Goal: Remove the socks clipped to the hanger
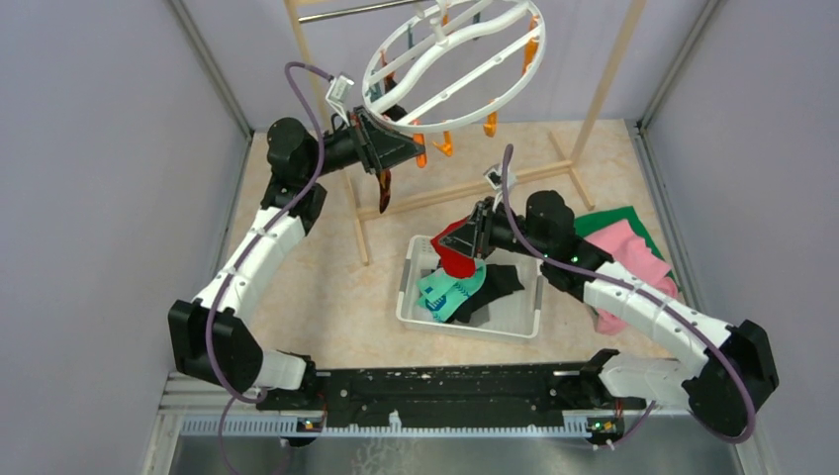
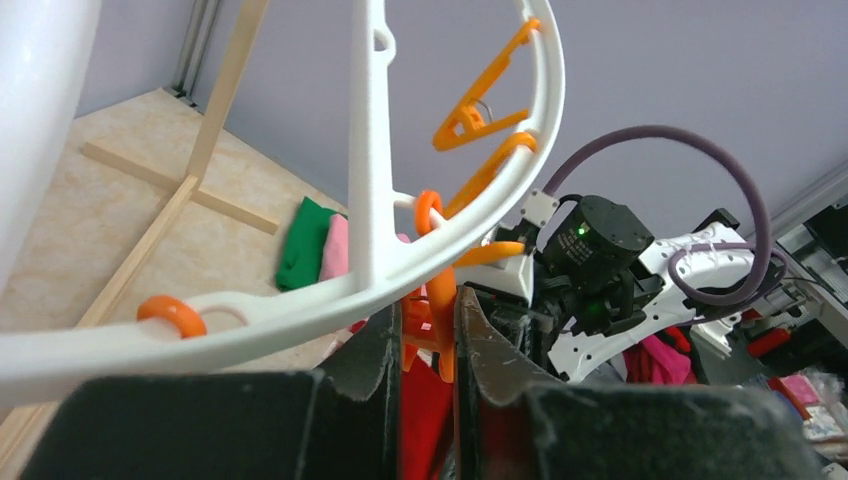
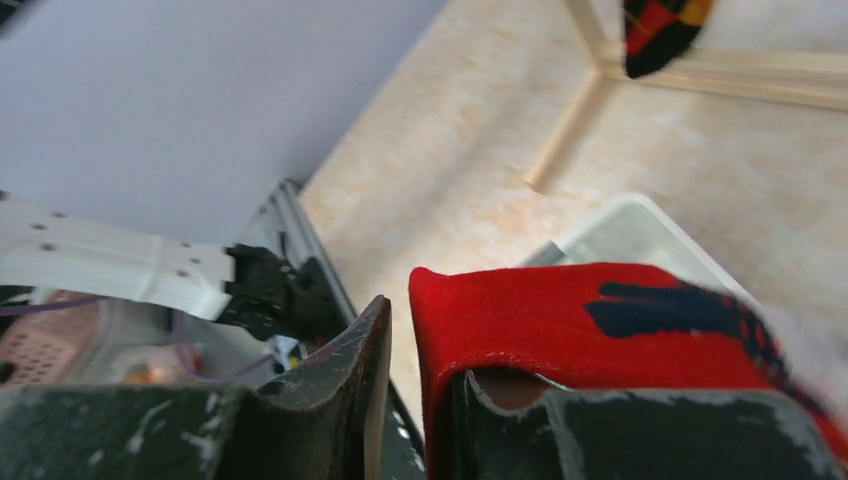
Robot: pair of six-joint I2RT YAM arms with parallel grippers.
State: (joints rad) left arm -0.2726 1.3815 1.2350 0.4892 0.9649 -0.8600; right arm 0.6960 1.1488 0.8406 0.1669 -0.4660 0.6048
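The white ring hanger (image 1: 450, 59) hangs from the wooden rack with orange clips dangling. My left gripper (image 1: 401, 148) reaches under its rim and is shut on an orange clip (image 2: 443, 300), with red fabric showing just below the clip. A black argyle sock (image 1: 384, 188) hangs beneath that spot. My right gripper (image 1: 470, 233) hovers over the white basket (image 1: 416, 297). Its jaws stand slightly apart, and a red sock (image 3: 560, 310) is draped over one finger, with a gap to the other finger. Teal (image 1: 450, 292) and black (image 1: 500, 282) socks lie in the basket.
The wooden rack's posts (image 1: 604, 89) and base bars stand at the back of the table. Folded pink and green cloths (image 1: 628, 247) lie under the right arm. Grey walls close in both sides.
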